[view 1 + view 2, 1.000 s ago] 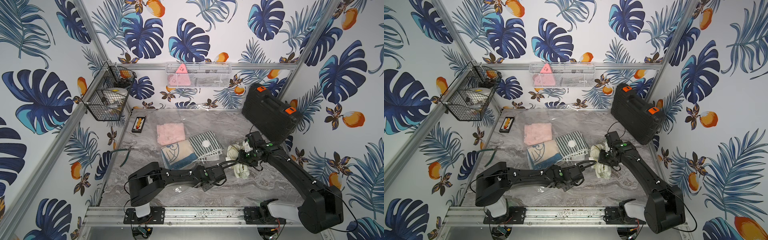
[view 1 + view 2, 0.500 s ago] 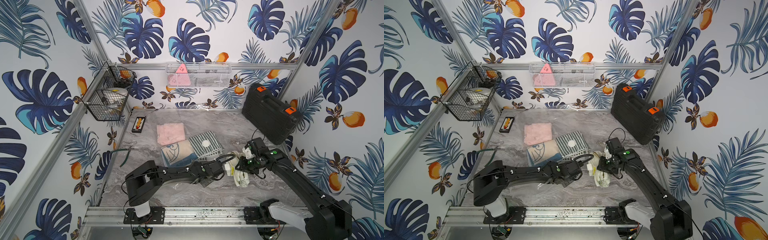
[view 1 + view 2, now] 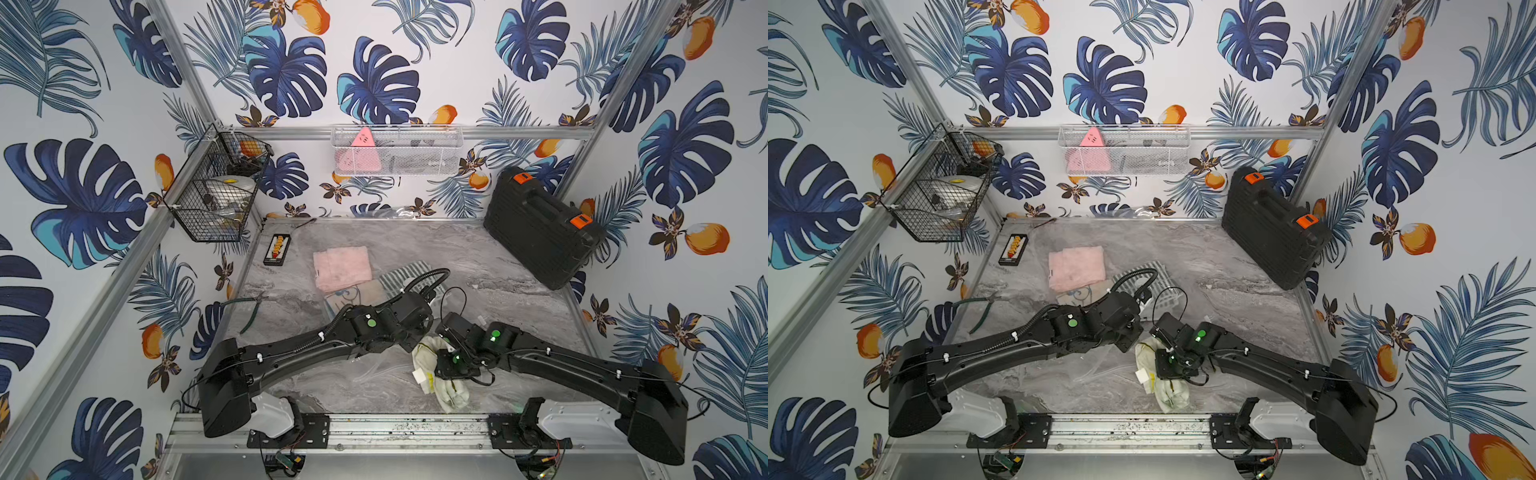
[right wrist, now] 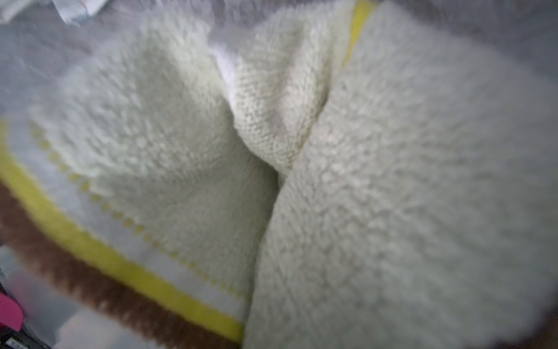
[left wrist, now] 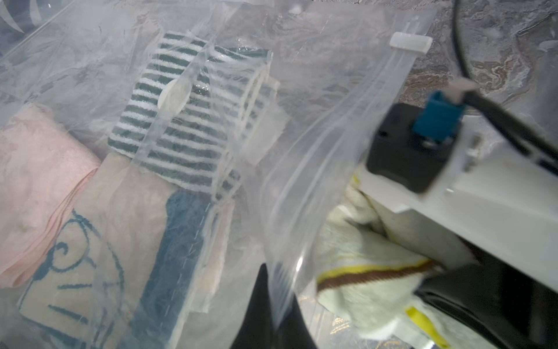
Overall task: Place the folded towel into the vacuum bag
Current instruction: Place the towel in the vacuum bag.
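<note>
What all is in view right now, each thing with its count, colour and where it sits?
vacuum bag: one, clear plastic, flat mid-table, its edge pinched up
slider clip: one, white, on the bag's zip edge
valve disc: one, white, over the striped towel
striped towel: one, green and white, inside the bag
beige towel: one, blue drawing, inside the bag
pink towel: one, far end of the bag
cream towel: one, yellow and brown trim, hanging at the table's front
tool case: one, black with orange latches, far right corner
wire basket: one, black, left wall
mesh tray: one, white, back wall
left gripper: fingers shut on the bag
right gripper: holding the cream towel
</note>
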`<state>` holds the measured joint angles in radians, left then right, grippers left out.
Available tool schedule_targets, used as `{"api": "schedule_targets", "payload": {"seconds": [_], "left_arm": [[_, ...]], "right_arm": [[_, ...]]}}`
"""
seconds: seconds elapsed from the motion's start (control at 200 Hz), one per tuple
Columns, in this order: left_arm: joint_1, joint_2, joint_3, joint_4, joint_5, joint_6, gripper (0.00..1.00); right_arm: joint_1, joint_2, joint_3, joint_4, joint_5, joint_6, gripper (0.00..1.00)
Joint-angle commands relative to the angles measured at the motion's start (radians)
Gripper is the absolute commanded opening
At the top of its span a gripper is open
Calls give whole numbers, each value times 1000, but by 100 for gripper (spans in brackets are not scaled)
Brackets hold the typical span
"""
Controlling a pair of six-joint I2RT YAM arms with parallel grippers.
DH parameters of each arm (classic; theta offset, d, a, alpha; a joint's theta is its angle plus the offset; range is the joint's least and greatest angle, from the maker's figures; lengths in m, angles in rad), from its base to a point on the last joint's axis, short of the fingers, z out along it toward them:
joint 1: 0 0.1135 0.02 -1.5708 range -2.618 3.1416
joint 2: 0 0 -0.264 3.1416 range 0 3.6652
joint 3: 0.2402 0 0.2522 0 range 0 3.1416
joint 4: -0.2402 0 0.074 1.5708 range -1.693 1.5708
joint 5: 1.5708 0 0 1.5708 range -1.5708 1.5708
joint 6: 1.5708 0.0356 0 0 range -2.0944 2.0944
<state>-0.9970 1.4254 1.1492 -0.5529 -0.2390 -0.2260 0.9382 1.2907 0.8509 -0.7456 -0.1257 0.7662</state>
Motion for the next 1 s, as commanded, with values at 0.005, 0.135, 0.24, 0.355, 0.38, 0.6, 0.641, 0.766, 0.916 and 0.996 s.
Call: {"api": "schedule_targets", "payload": {"seconds": [0.005,0.135,0.24,0.355,0.38,0.6,0.641,0.766,0.916,0.996], "left_arm": [[2,-35,-22,20,63,-40,0],[1,-64,-50,50,79,-55,0],[1,-65,-61,60,82,-59,0],[1,-58,-79,74,89,-64,0],[1,-57,-83,75,90,-64,0],[1,-64,-113,76,108,-83,0],[1,-68,-118,76,113,-88,0],[-2,-85,-131,77,127,-104,0],[-12,-91,-133,99,176,-88,0],[-22,-72,-122,106,235,-64,0]], "right_arm": [[-42,101,80,71,51,-52,0],[-92,188,131,113,99,-104,0],[-113,230,119,183,146,-148,3],[-157,300,39,312,21,-200,50],[-177,316,37,305,-29,-206,62],[-288,110,-79,184,-208,-199,92],[-311,63,-101,147,-227,-197,93],[-349,-62,-166,71,-219,-146,90],[-409,-49,-176,91,-53,-106,47],[-440,7,-169,218,-31,-56,18]]}}
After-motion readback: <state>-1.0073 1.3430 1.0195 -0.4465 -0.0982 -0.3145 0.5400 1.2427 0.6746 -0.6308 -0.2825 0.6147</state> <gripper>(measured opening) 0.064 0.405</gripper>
